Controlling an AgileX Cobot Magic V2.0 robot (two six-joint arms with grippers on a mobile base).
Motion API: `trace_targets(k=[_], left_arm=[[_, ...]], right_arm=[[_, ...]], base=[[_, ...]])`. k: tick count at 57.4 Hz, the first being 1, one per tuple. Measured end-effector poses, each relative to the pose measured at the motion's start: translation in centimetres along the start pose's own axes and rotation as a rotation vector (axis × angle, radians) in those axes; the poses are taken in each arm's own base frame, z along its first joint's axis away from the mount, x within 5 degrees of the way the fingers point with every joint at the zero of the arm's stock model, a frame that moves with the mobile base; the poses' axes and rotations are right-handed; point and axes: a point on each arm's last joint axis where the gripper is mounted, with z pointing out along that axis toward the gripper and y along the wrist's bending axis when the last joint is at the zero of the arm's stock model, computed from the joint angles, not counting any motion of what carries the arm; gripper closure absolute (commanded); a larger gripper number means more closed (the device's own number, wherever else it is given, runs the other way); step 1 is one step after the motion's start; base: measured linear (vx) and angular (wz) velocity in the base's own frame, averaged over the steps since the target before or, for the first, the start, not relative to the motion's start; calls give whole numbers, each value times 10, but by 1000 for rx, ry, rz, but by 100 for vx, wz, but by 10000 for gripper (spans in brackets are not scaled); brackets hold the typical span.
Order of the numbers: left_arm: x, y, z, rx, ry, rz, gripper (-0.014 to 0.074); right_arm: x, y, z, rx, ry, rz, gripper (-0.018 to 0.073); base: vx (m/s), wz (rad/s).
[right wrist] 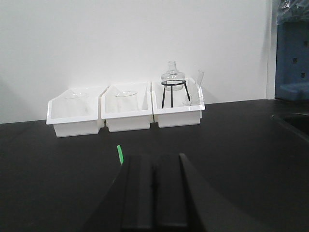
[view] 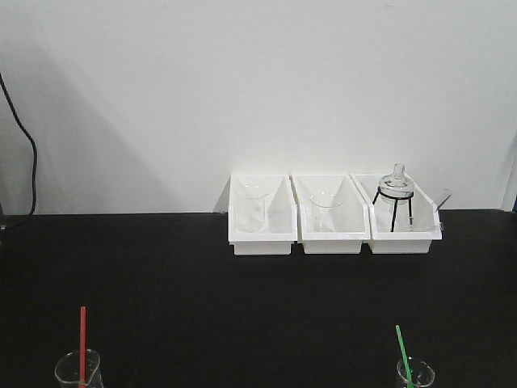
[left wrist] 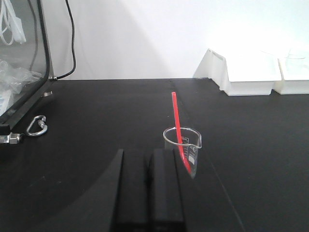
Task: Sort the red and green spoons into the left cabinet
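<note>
The red spoon stands handle-up in a small glass beaker at the front left of the black counter. In the left wrist view the red spoon leans in its beaker just beyond my left gripper, whose black jaws are pressed together with nothing between them. The green spoon stands in another beaker at the front right. Only the tip of the green spoon shows beside my right gripper, which is shut and empty. The left cabinet is in view at the far left of the left wrist view.
Three white bins line the back wall, holding a beaker, another beaker and a flask on a black tripod. A black cable hangs at the far left. The glass-fronted cabinet with a metal clip stands left.
</note>
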Motion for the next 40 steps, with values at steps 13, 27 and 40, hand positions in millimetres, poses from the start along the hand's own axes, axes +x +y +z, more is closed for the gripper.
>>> trace_targets(k=[13, 27, 40], left_arm=[[0, 0, 0, 0, 0, 0, 597], [0, 0, 0, 0, 0, 0, 597], [-1, 0, 0, 0, -6, 0, 597]], right_arm=[[0, 0, 0, 0, 0, 0, 561], [0, 0, 0, 0, 0, 0, 561], [-4, 0, 0, -5, -46, 0, 561]], base=[[0, 0], [0, 0], [0, 0]])
